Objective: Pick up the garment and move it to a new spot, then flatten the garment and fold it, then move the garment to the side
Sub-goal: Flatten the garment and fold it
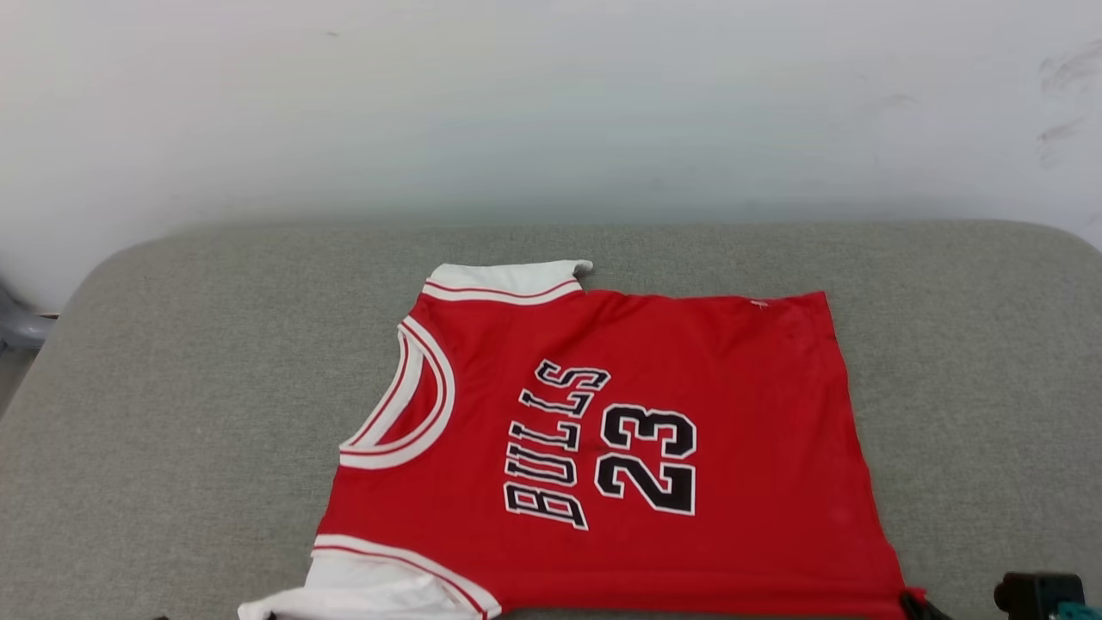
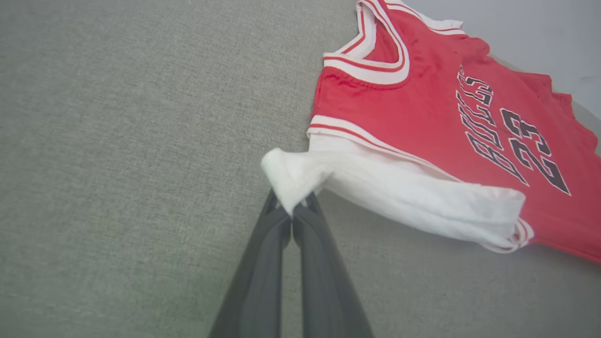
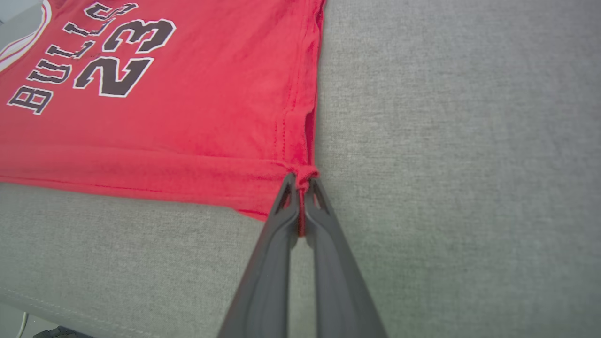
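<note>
From my station I see the garment (image 1: 689,387) lying face up on the grey padded surface (image 1: 172,387). It sits toward the near edge and about midway between left and right, with its neckline to the left and its hem to the right. The black lettering (image 1: 603,448) is readable and largely unwrinkled. I judge that the move to a new spot is done and the flattening is nearly done. The red body lies broad and smooth, and the far sleeve (image 1: 508,277) lies flat toward the wall (image 1: 551,103). The near sleeve (image 2: 399,188) is not flat, though: it is bunched and drawn out into a soft tube. The near edge beside the hem looks slightly rolled in the right wrist view. I can see no fold yet, so the folding and the shift to the side are both left to do. The left gripper (image 2: 292,213) has its fingers pressed together on the tip of that white near sleeve, at the garment's near left corner, and cloth bulges just beyond the tips. The right gripper (image 3: 300,188) is likewise clamped, pinching the red hem corner (image 3: 305,173) at the near right, with a sliver of fabric caught between the fingers. With both near corners held, I'd guess the next move is either a last tug to straighten that edge or carrying it toward the far side for the first fold.
</note>
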